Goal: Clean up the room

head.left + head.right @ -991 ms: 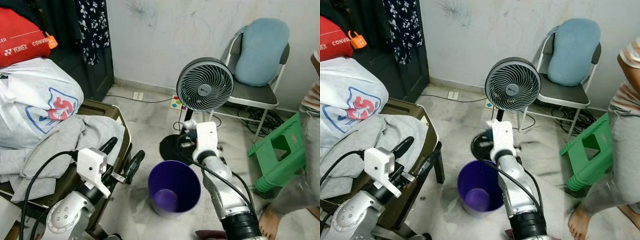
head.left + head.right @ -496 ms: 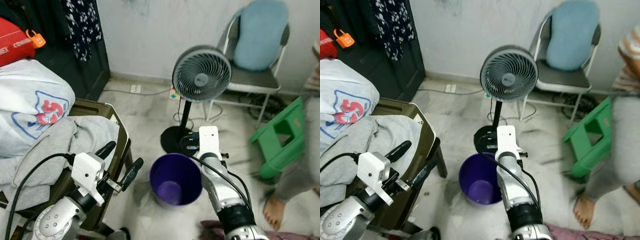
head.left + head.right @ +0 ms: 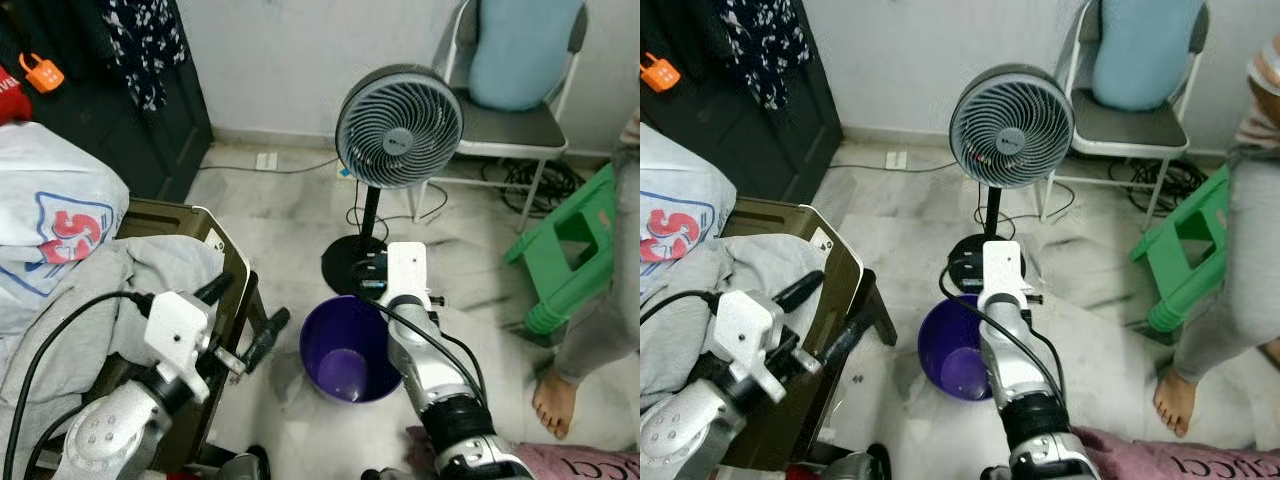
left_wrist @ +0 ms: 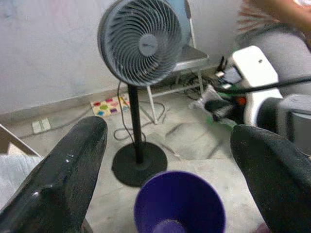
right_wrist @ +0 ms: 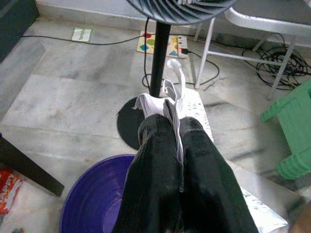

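Fingers of the right gripper (image 5: 172, 127) pinch a crumpled white paper (image 5: 156, 101) above the rim of the purple bin (image 3: 347, 350) on the floor, beside the fan (image 3: 398, 128). Left gripper (image 4: 170, 145) hangs wide apart, holding nothing. White bag (image 3: 55, 215) bears a partly hidden red "S".

Purple bin (image 3: 350, 350), grey fan (image 3: 398, 126), green stool (image 3: 575, 250).
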{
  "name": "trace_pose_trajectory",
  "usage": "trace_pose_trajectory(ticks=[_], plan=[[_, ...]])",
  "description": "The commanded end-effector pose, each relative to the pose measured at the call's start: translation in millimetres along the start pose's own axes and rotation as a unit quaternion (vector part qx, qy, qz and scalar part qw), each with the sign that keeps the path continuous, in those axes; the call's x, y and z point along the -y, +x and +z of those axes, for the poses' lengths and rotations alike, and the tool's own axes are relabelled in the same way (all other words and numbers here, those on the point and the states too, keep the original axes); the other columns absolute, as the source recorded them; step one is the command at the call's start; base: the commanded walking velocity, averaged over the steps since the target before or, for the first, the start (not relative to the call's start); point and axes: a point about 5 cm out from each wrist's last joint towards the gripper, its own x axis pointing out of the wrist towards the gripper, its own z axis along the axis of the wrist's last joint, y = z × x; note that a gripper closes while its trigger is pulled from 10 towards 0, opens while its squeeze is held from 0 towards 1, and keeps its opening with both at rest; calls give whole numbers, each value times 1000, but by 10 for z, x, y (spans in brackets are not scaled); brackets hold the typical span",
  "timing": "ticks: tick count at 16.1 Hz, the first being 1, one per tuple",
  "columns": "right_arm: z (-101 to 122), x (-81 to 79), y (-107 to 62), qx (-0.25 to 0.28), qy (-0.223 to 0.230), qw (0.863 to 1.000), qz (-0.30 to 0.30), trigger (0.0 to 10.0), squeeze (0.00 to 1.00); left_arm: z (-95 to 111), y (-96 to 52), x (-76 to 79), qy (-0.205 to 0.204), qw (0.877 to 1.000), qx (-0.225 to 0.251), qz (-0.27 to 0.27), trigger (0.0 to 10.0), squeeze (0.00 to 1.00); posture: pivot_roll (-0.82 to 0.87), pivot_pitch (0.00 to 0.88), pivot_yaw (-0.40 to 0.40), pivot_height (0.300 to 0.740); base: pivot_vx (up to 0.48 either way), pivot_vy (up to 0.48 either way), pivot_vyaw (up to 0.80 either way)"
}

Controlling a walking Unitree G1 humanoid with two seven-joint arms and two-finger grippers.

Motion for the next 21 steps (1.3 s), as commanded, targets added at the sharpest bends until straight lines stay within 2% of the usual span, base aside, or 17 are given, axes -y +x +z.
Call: trace_pose_trajectory(ticks=[1, 4, 8, 11, 17, 20, 21], plan=[[-69, -28, 0, -11, -5, 1000, 0, 10000, 0, -9, -62, 20, 1, 1000, -15, -1, 10000, 0, 110, 264, 35, 740, 0, 0, 0], [-167, -70, 23, -29, -24, 999, 1, 10000, 0, 45, -139, 22, 0, 1000, -25, 7, 10000, 0, 146, 295, 49, 740, 0, 0, 0], [-262, -5, 72, -59, -43, 997, -25, 10000, 0, 97, -223, 153, -16, 999, -33, 6, 10000, 0, 176, 328, 70, 740, 0, 0, 0], [-339, 19, 75, -71, -53, 996, -30, 10000, 0, 103, -263, 147, -19, 999, -41, 11, 10000, 0, 179, 339, 75, 740, 0, 0, 0], [-260, -66, 126, -64, -34, 997, -16, 10000, 0, 134, -244, 133, -21, 999, -46, 17, 10000, 0, 188, 341, 82, 740, 0, 0, 0], [-131, -117, 159, -37, -37, 999, -8, 10000, 0, 128, -253, 148, -23, 998, -48, 17, 10000, 0, 187, 342, 87, 740, 0, 0, 0], [-121, -121, 166, -36, -36, 999, -9, 10000, 125, 126, -246, 151, -23, 998, -49, 15, 10000, 0, 189, 341, 85, 740, 0, 0, 0]])
